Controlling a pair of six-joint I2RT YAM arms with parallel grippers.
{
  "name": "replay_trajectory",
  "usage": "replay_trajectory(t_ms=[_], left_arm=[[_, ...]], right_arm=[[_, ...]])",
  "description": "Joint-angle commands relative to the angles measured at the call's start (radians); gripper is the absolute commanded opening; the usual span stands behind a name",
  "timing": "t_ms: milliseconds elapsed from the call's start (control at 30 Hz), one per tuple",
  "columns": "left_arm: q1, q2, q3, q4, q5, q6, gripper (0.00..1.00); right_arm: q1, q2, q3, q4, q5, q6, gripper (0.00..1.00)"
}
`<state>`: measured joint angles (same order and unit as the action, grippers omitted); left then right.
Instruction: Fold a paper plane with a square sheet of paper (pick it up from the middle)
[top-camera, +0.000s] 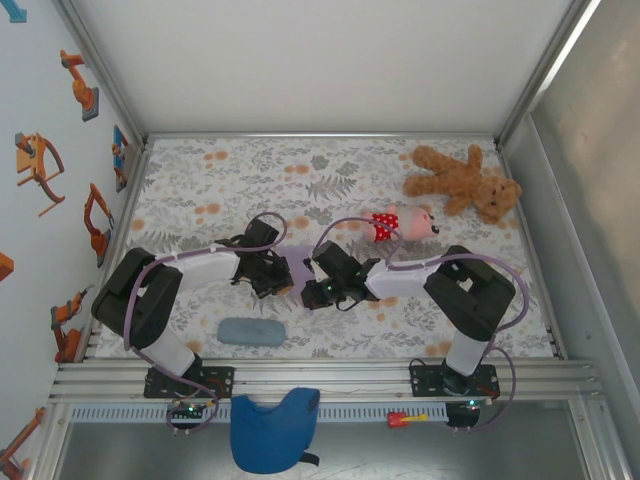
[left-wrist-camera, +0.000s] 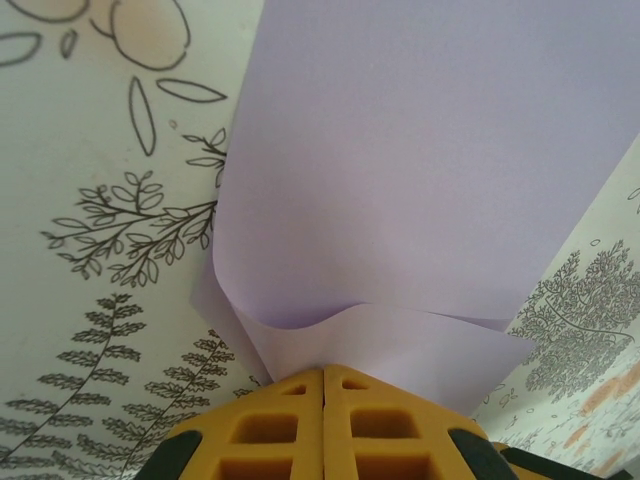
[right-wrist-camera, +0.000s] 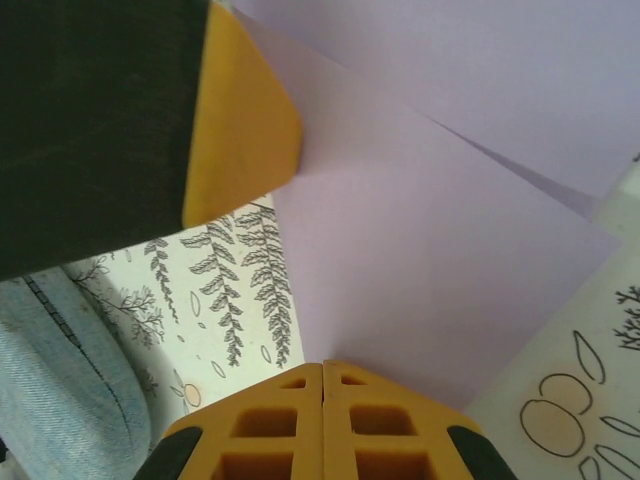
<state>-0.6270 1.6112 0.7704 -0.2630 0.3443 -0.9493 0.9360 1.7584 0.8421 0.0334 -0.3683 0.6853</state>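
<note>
**Item inspected: fold in hand**

- The square sheet of paper lies at mid-surface between the two arms. One flap is laid over the layer beneath.
- The left wrist view shows the bend at the near left rounded and lifted, not pressed into a crease. The lower layer ripples where it reaches the fingertips.
- The right wrist view shows one straight layer edge running diagonally across the sheet.
- The left hand has its jaws together on the near margin of the sheet. The ripple there points to a true pinch.
- The right hand is fully closed, with the sheet's opposite edge meeting its tips. Whether it nips that edge or merely rests against it cannot be told.
- The patterned surface is bare just around the sheet. The grey-blue pad lies near, on the side of the arm bases.

**Judgement:** an early fold is laid over but not set.

**Recommendations:**
- Use one hand as the anchor and leave that grip undisturbed.
- Check that the flap's edges match the lower layer before pressing. A crease set askew will carry through to every later fold.
- Run the closed tips of the other hand along the rounded bend, from its middle outward, low and slowly.

**Risk:** thin paper slides on this surface, so sideways drag would shift or buckle the sheet.
</note>
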Motion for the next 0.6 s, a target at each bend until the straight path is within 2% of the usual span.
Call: replay_trajectory(t_ms=[0, 200, 567], left_arm=[[0.002, -0.039, 0.006, 0.007, 0.029, 0.037, 0.07], [-0.002, -0.095, 0.007, 0.064, 0.077, 0.13, 0.1], [-0.037, -0.033, -0.075, 0.232, 0.092, 0.087, 0.1]], right_arm=[[0.006, 0.021, 0.014, -0.039, 0.036, 0.008, 0.0], [0.006, 0.065, 0.038, -0.15, 0.06, 0.016, 0.0], [0.007, 0.083, 0.048, -0.176, 0.054, 0.045, 0.0]])
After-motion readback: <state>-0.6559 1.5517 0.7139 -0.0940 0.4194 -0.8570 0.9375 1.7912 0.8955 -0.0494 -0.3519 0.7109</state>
